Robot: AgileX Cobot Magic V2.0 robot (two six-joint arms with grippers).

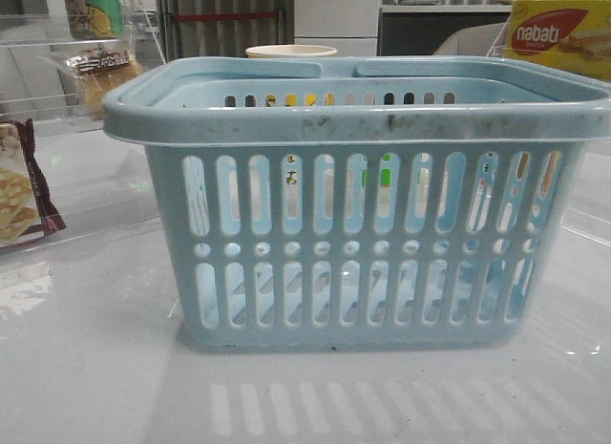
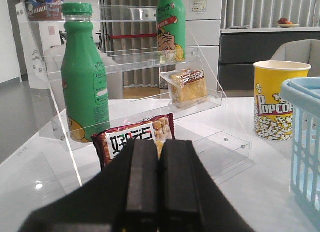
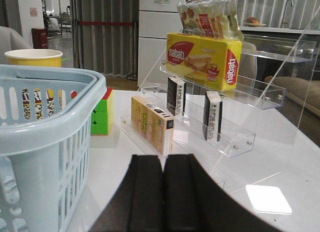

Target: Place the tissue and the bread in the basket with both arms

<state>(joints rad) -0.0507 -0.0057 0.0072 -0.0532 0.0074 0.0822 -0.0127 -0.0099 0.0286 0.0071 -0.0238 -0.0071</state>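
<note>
The light blue basket (image 1: 363,224) fills the middle of the front view and looks empty through its slots. It also shows in the left wrist view (image 2: 306,142) and the right wrist view (image 3: 40,142). The bread (image 2: 187,85), a clear packet with a brown-and-white label, lies on the lower acrylic shelf; it also shows in the front view (image 1: 100,70). Two black-and-white tissue packs (image 3: 212,116) (image 3: 176,96) stand upright on the right-hand acrylic shelf. My left gripper (image 2: 160,142) is shut and empty, short of the bread. My right gripper (image 3: 164,157) is shut and empty, short of the tissue packs.
A maroon-edged cracker packet (image 2: 134,136) leans in front of the left shelf, beside a green bottle (image 2: 84,77). A yellow popcorn cup (image 2: 278,100) stands behind the basket. On the right are a yellow Nabati box (image 3: 202,60), a tan carton (image 3: 152,123) and a colour cube (image 3: 101,115).
</note>
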